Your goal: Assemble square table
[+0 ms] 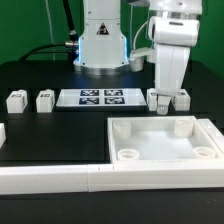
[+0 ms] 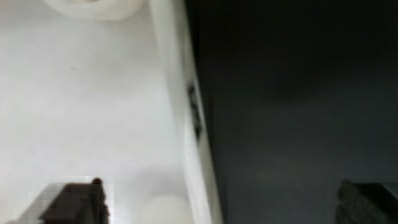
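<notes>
Gripper (image 1: 168,98) hangs over the far rim of the square table top (image 1: 165,140), claw spread wide, nothing pinched. In the wrist view the gripper (image 2: 221,205) straddles the tagged edge of the top (image 2: 89,110): one finger (image 2: 71,205) is over white plastic, the other over the black table (image 2: 294,110). The top lies rim-up at the exterior view's right, near the marker board (image 1: 100,97); first leg (image 1: 15,99) and second leg (image 1: 44,99) stand close together at the left.

Pretty blurry here, but you can make out the white square table top (image 2: 89,110) with a round corner socket (image 2: 89,8) and a dark tag (image 2: 196,105) on its edge. The gripper (image 2: 222,203) has its fingers (image 2: 75,203) spread wide, one over the white top and the other over the black table (image 2: 302,100).
</notes>
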### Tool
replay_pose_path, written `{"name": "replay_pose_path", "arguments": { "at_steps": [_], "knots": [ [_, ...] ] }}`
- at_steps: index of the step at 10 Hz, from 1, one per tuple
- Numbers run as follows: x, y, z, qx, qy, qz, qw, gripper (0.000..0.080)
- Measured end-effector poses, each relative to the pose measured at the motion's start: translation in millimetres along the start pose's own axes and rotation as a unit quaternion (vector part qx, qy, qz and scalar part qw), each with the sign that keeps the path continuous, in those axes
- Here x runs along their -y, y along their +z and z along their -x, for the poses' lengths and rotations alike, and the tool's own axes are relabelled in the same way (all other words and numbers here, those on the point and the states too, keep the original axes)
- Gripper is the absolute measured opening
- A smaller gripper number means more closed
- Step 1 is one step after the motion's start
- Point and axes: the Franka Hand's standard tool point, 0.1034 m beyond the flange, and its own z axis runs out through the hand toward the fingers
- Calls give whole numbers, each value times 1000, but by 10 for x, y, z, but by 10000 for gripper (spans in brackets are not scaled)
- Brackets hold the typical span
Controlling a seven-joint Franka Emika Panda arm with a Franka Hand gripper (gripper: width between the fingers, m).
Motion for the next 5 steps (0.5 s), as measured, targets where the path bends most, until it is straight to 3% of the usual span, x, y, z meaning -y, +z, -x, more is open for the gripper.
{"name": "replay_pose_path", "arguments": {
  "at_steps": [2,3,5],
  "knots": [
    [102,-214,-244,7,150,-8,989,649],
    [127,-239,-343,2,193,-5,981,649],
    [150,-190,-339,-1,251,-9,968,649]
  ]
}}
